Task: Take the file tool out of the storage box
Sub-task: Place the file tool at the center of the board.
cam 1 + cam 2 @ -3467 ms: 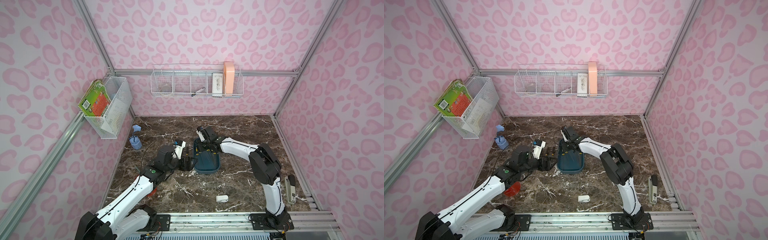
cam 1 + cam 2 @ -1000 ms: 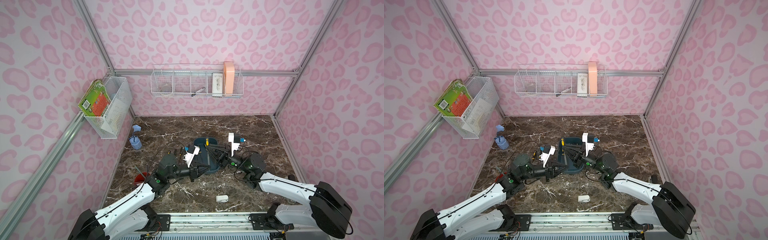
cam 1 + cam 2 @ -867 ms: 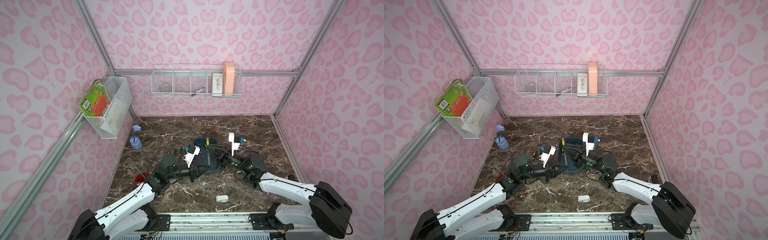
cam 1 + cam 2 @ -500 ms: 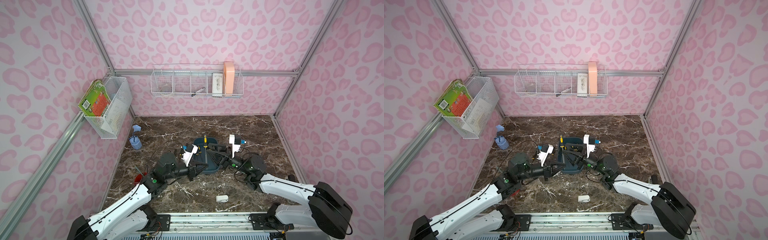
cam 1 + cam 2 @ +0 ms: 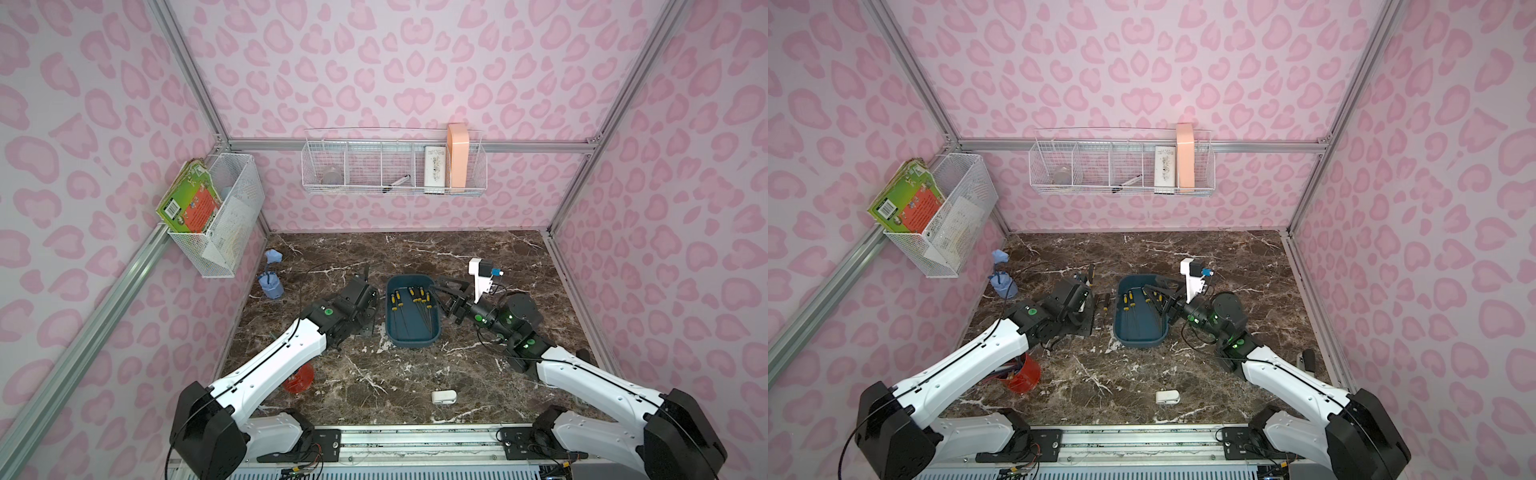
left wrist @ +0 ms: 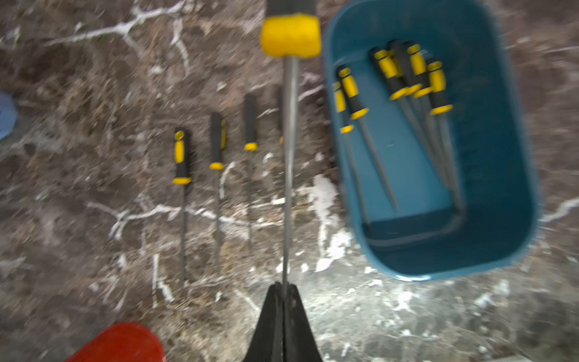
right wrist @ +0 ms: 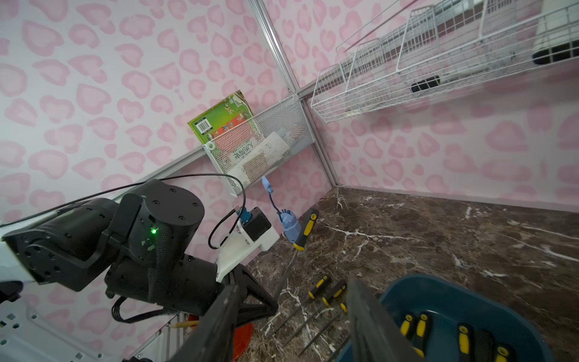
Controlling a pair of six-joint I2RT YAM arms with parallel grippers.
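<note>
- Setting this file (image 6: 289, 156) down is the step I judge I'm in. It is already clear of the box (image 6: 438, 263) and hangs over the table (image 6: 94, 78), just beside the box wall.
- My left jaws are pressed together on the bare tip of the metal shaft. The black-and-yellow handle sticks out well ahead of them, and in the right wrist view it rides higher than the jaws.
- With the pinch that far from the heavy end, I expect the file to want to swing or slip. I'd go slowly, bring the handle down until the file is level, and let go only once its whole length rests on the table.
- My target is the open table left of the row of files, on the side away from the box. The strip by the box looks narrow, and another file may lie half hidden behind the shaft I hold, though I can't tell for sure.
- I'd keep the shaft parallel to that row and off the box wall, so nothing gets nudged.
- My right jaws are spread with nothing between them, by the rim of the box on the side away from the left arm. More files (image 6: 388, 72) lie inside the box, bunched toward one end.
- A red cup (image 6: 119, 343) sits close under my left wrist, so I'd watch it when drawing back.
</note>
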